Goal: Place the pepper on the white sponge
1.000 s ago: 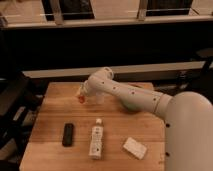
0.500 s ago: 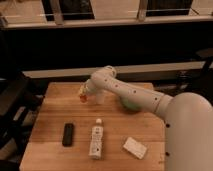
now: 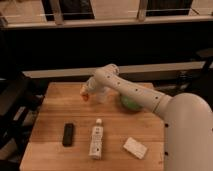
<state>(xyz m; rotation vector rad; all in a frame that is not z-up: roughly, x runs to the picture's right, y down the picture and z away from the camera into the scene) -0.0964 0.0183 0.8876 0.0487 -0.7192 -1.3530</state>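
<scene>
The pepper (image 3: 86,93) is a small orange-red piece at the tip of my arm, held above the back of the wooden table (image 3: 52,115). My gripper (image 3: 88,91) is at the far middle of the table, closed around the pepper. The white sponge (image 3: 135,148) lies flat near the front right of the table, well away from the gripper, to its front right.
A white bottle with a label (image 3: 96,139) lies at the front middle. A black rectangular device (image 3: 68,134) lies to its left. A green bowl (image 3: 129,103) sits behind my arm at the back right. Dark railings and a ledge stand behind the table.
The arm with the pepper has shifted slightly toward the right. The objects on the table have not moved.
</scene>
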